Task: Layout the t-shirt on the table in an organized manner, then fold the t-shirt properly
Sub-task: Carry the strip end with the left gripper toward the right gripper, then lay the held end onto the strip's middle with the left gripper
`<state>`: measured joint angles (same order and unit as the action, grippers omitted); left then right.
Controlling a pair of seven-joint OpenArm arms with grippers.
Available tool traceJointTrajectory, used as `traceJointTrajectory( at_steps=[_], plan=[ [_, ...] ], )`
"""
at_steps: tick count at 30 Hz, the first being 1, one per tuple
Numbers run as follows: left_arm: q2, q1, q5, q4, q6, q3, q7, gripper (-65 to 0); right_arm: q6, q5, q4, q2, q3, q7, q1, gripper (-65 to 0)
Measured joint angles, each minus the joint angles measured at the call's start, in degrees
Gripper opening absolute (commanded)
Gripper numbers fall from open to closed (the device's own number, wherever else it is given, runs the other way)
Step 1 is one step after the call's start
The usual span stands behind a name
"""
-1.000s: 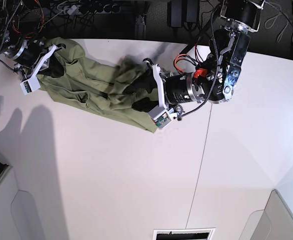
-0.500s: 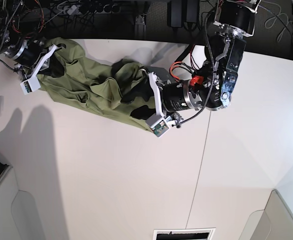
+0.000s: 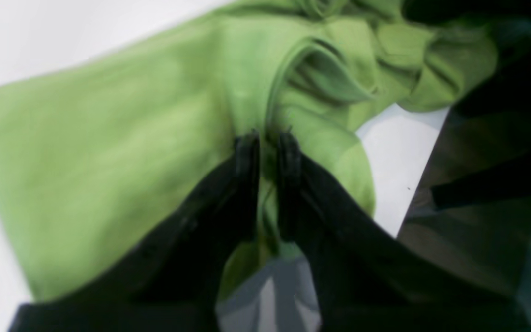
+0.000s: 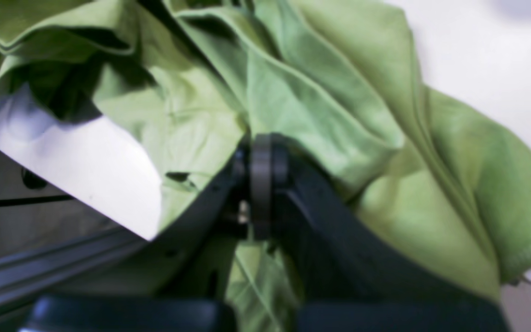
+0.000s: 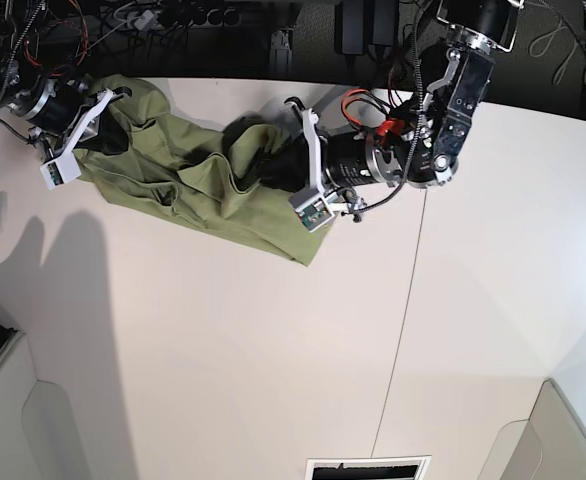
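Note:
The olive-green t-shirt (image 5: pixel 188 175) lies crumpled and stretched along the far left part of the white table (image 5: pixel 223 350). My left gripper (image 5: pixel 271 168) is at the shirt's right end. In the left wrist view its fingers (image 3: pixel 247 152) stand almost together, pinching a raised fold of the t-shirt (image 3: pixel 109 152) beside a hem; the left gripper (image 3: pixel 268 145) is shut on it. My right gripper (image 5: pixel 98 132) holds the shirt's far left end. In the right wrist view the right gripper (image 4: pixel 261 152) is shut, with the t-shirt (image 4: pixel 316 101) bunched around its tips.
Grey bins sit at the near left corner (image 5: pixel 13 410) and near right corner (image 5: pixel 563 440). A thin dark seam (image 5: pixel 403 300) runs down the table. A dark slot (image 5: pixel 368 468) lies at the near edge. Cables and black gear line the far edge (image 5: pixel 203 15).
My left gripper has gone from half open to shut on a fold of the shirt, and its arm has shifted toward the far edge. The right arm has not moved.

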<state>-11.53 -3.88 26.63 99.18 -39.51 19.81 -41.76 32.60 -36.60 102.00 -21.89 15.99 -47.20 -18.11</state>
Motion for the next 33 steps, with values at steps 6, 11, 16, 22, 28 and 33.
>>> traceJointTrajectory(
  at_steps=[6,11,16,22,28,33],
  plan=[
    [5.99,0.24,-4.74,-0.39,-0.04,5.22,1.60,-58.1,0.00,0.02,0.00,0.00,0.00,0.00,-0.02,-65.0],
    [10.60,2.45,-6.82,-6.67,-0.17,6.03,2.51,-58.1,0.00,0.02,0.00,-0.02,0.00,-0.20,0.00,-65.0],
    [11.06,6.67,-4.52,-6.75,0.22,5.81,-1.77,-58.1,0.00,-0.42,0.24,0.00,0.28,-0.02,0.04,-65.0],
    [9.62,7.45,5.22,-4.61,0.02,3.80,-3.87,-58.1,0.00,-2.32,5.97,0.00,4.87,-0.02,0.33,-65.0],
    [7.69,7.63,8.07,-1.79,-0.02,-0.02,-4.52,-58.1,-0.02,-2.32,7.28,0.02,13.09,-1.77,0.28,-65.0],
    [4.72,7.43,8.81,-1.79,0.00,-4.70,-4.72,-58.1,-1.75,-2.69,7.28,-0.33,19.93,-4.26,-2.05,-33.0]
  ],
)
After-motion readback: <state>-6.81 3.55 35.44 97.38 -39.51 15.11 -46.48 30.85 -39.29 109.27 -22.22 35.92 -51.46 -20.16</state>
